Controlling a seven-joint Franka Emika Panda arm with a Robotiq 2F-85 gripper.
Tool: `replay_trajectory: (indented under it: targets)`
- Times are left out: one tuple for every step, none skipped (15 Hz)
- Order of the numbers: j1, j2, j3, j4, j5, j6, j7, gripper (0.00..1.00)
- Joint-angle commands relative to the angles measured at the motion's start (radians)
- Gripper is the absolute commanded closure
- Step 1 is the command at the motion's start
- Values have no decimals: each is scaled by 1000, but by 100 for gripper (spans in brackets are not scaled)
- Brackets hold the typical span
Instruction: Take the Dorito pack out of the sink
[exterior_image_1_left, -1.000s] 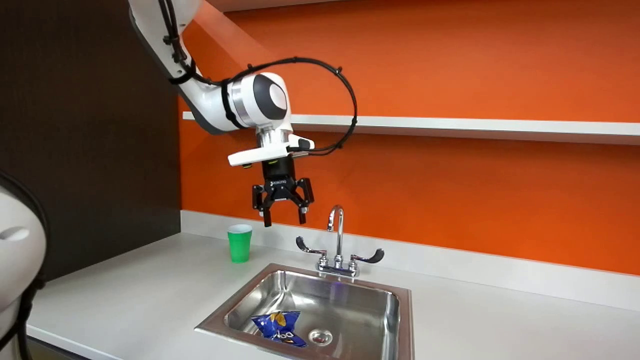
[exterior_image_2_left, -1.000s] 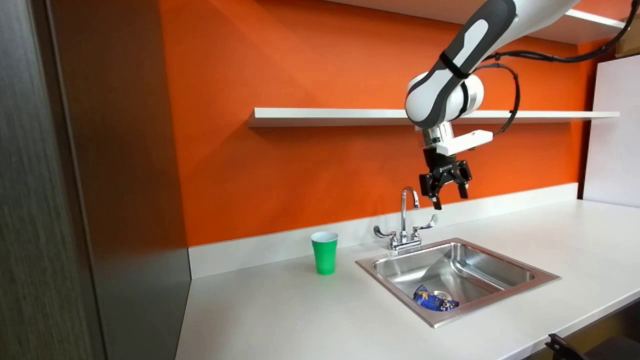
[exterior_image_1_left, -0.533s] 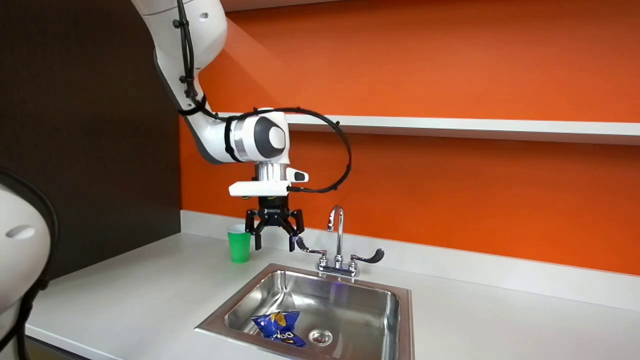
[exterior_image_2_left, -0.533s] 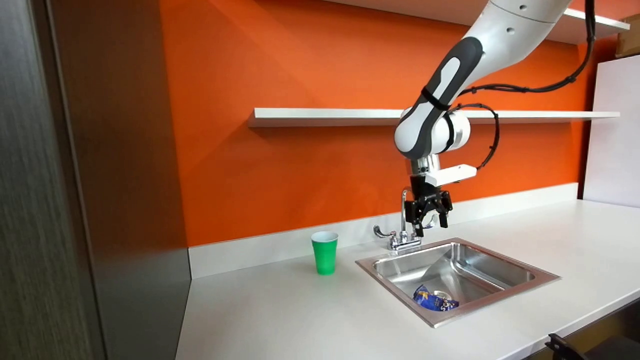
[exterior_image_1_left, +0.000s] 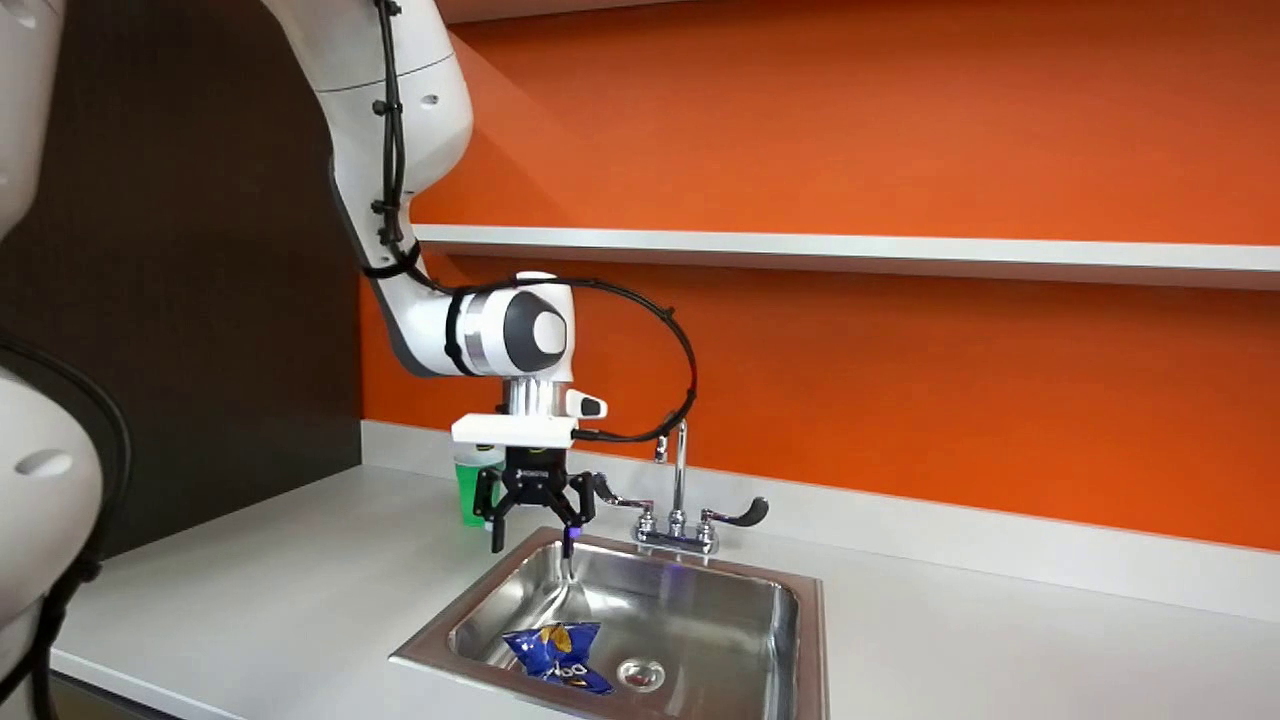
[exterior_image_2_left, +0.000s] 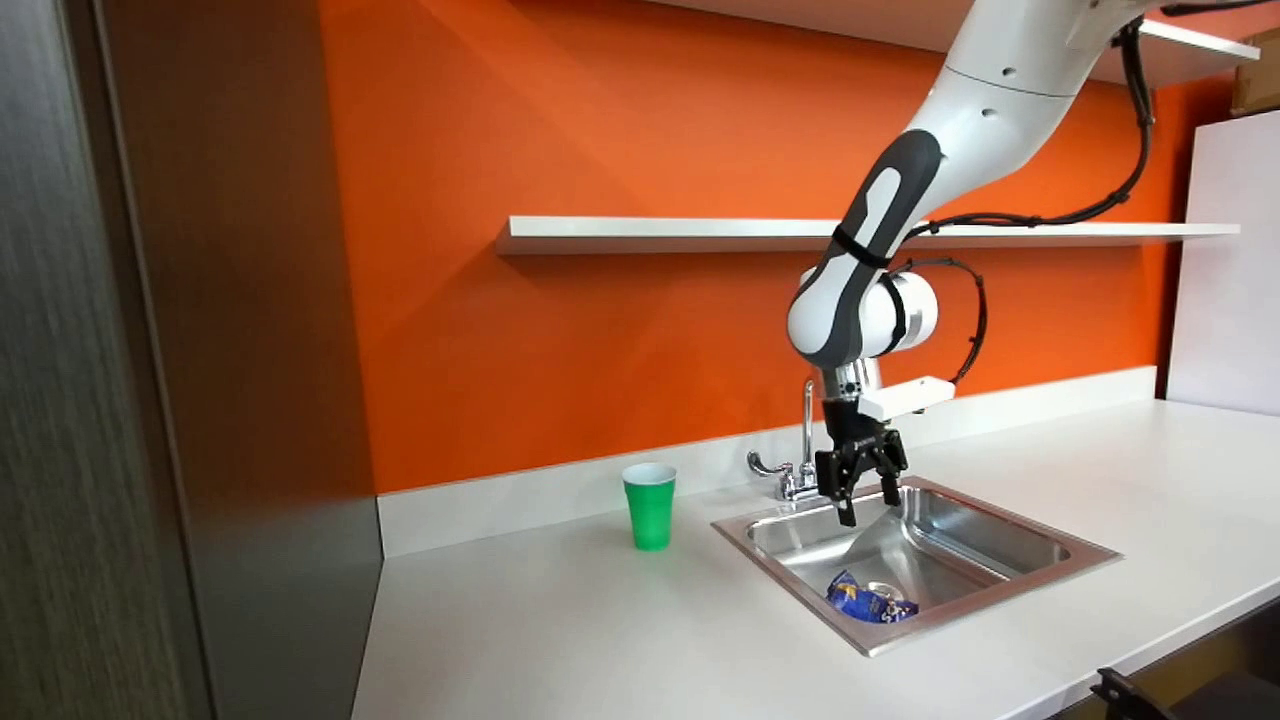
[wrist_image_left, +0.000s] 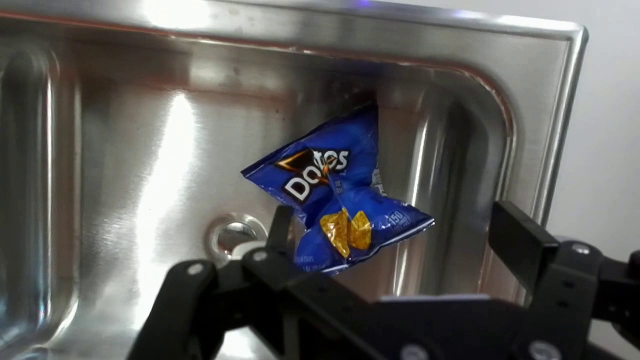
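The Dorito pack (exterior_image_1_left: 558, 655) is a crinkled blue bag lying on the floor of the steel sink (exterior_image_1_left: 720, 630), beside the drain. It also shows in an exterior view (exterior_image_2_left: 868, 603). In the wrist view the Dorito pack (wrist_image_left: 345, 200) lies ahead of the fingers, logo up, with its lower edge near the left finger in the picture. My gripper (exterior_image_1_left: 532, 548) is open, points down and is empty. It hangs above the sink's faucet-side part, higher than the pack and apart from it. The gripper also shows in an exterior view (exterior_image_2_left: 869, 509) and in the wrist view (wrist_image_left: 395, 220).
A chrome faucet (exterior_image_1_left: 679, 505) with two handles stands at the sink's back edge, close to the gripper. A green cup (exterior_image_2_left: 650, 508) stands on the grey counter (exterior_image_2_left: 560, 620), partly hidden behind the gripper in an exterior view. A white shelf (exterior_image_1_left: 850, 245) runs along the orange wall.
My gripper has come down from well above the faucet to just over the sink and now points straight down. It has stayed open. The pack and the cup have not moved.
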Motion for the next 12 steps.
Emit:
replay_trajectory:
  targets:
    - [-10, 33, -8, -5, -28, 30, -50, 0]
    - [-11, 42, -11, -5, -37, 31, -53, 0]
    - [-11, 51, -15, -6, -48, 32, -54, 0]
    - [-10, 60, -19, -7, -60, 33, -56, 0]
    - [-10, 65, -23, -10, -71, 29, -56, 0]
    - [-10, 72, -28, -12, -86, 29, -53, 0]
    - [-10, 78, -31, -16, -96, 32, -52, 0]
    - [-11, 85, -36, -19, -107, 35, -49, 0]
    - [-11, 94, -40, -21, -118, 43, -44, 0]
    - [-11, 103, -43, -21, -125, 46, -39, 0]
    - [-11, 116, -46, -17, -130, 49, -36, 0]
    - [-11, 127, -50, -13, -135, 54, -33, 0]
